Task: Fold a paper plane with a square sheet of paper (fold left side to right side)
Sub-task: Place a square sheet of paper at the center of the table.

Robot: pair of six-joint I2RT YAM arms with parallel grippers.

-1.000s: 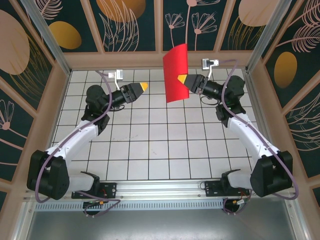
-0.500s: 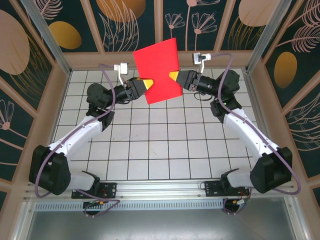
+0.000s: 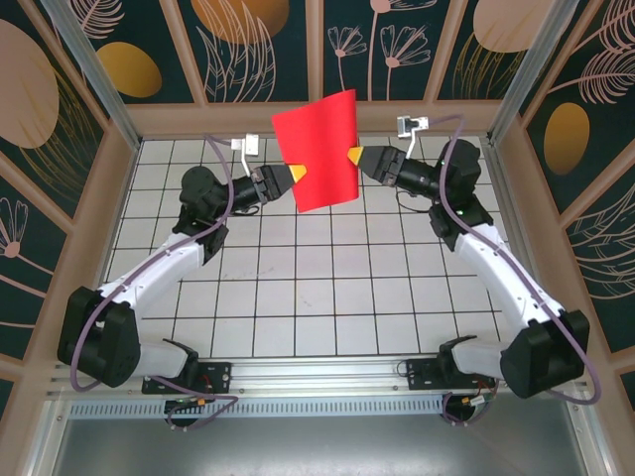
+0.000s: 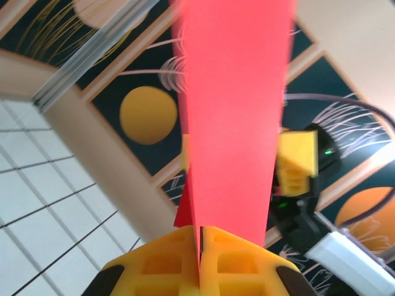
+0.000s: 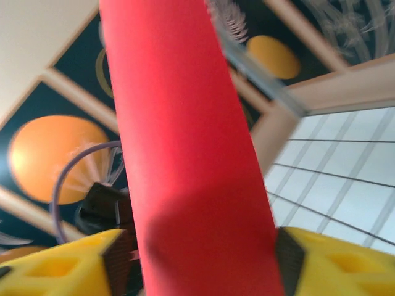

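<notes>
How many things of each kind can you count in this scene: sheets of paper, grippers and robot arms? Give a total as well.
Thin bright red square sheet of paper: 1
Yellow-tipped two-finger grippers: 2, the left gripper and the right gripper
White jointed robot arms: 2, the left arm and the right arm
Total: 5

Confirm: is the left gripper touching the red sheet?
Touching. The left wrist view shows the left gripper shut, with the edge of the square sheet of paper pinched between its yellow fingers.
</notes>
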